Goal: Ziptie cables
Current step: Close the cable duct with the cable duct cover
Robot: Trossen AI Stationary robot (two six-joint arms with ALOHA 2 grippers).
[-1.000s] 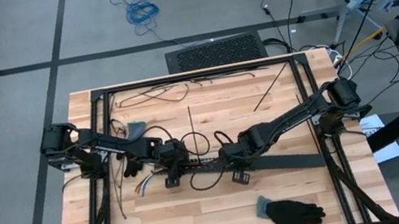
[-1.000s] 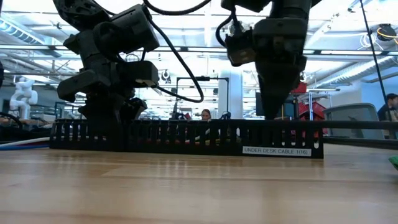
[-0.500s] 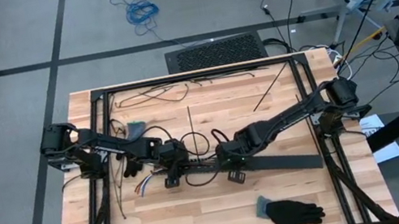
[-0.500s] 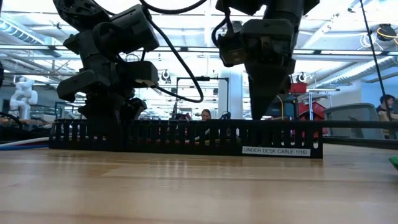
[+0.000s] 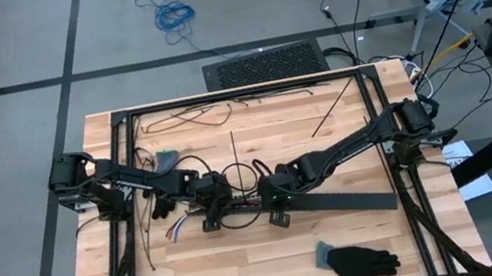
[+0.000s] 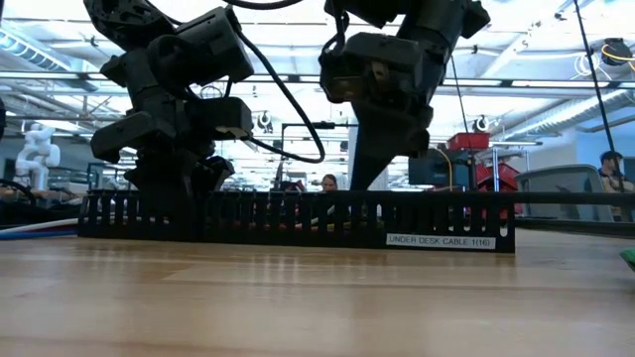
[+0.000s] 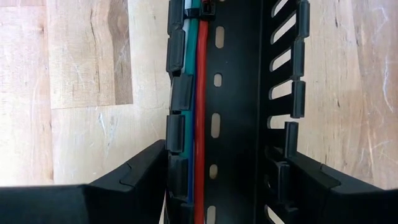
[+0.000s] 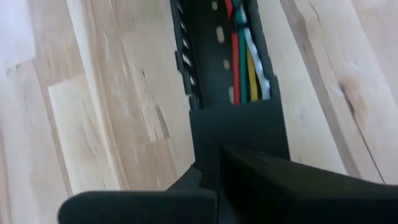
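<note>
The black slotted strip [image 5: 348,199] lies across the middle of the table, seen side-on in the low view [image 6: 298,218]. The cables, red, green, blue, yellow and white, run inside it [image 7: 199,93] [image 8: 245,68]. Their loose ends [image 5: 176,229] stick out past its left end. My left gripper [image 5: 209,205] [image 7: 217,168] is at the strip's left end, with one finger on each side of it. My right gripper [image 5: 267,197] [image 8: 214,168] is just to its right, shut, with its tips down at the strip [image 6: 362,183]. My left gripper holds the black slotted strip across its width near the left end. One finger [image 7: 143,180] lies against one slotted wall [image 7: 174,134] and the other finger [image 7: 311,186] against the opposite wall [image 7: 283,149]. It comes from above, and the strip rests flat on the table. My right gripper has its shut tips down at the strip's plain section [image 8: 236,130]; I cannot tell whether they touch it.
A black glove [image 5: 359,262] lies near the table's near right corner. Thin black strands [image 5: 192,117] and a straight one [image 5: 234,150] lie on the far half. A small grey-blue object [image 5: 168,158] sits beside the left arm. Black frame rails [image 5: 238,94] border the tabletop.
My right gripper has moved along the strip toward the table's left, closer to my left gripper, and has tilted a little as it went. My left gripper and the strip's left end have kept still.
</note>
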